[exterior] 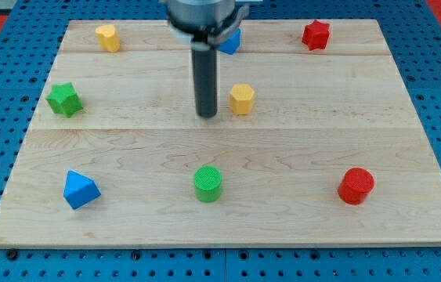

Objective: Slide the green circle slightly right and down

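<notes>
The green circle (208, 183) is a short green cylinder standing on the wooden board (298, 149) below the middle. My tip (207, 115) is on the board well above the green circle, almost straight up from it, and apart from it. The tip stands just to the left of a yellow hexagon block (242, 99), with a small gap between them.
A green star block (64, 99) is at the left, a blue triangle block (80, 189) at the lower left, a red circle (356, 186) at the lower right. At the top are a yellow block (107, 37), a blue block (231, 41) partly hidden behind the rod, and a red star block (316, 35).
</notes>
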Robot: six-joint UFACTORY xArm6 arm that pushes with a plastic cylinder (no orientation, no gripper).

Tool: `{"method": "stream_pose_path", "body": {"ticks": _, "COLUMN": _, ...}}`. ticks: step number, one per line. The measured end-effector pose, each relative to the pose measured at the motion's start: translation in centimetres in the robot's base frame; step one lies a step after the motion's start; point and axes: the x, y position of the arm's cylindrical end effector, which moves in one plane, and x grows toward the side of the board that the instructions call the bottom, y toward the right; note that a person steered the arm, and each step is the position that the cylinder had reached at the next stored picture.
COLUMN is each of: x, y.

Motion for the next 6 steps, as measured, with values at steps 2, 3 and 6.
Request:
{"method": "stream_pose_path", "body": {"ticks": 2, "x": 7.4, "y": -4.6}}
{"method": "stream_pose_path", "body": {"ticks": 3, "x": 11.3, "y": 1.7}}
{"method": "stream_pose_path", "body": {"ticks": 6, "x": 15.7, "y": 6.4}}
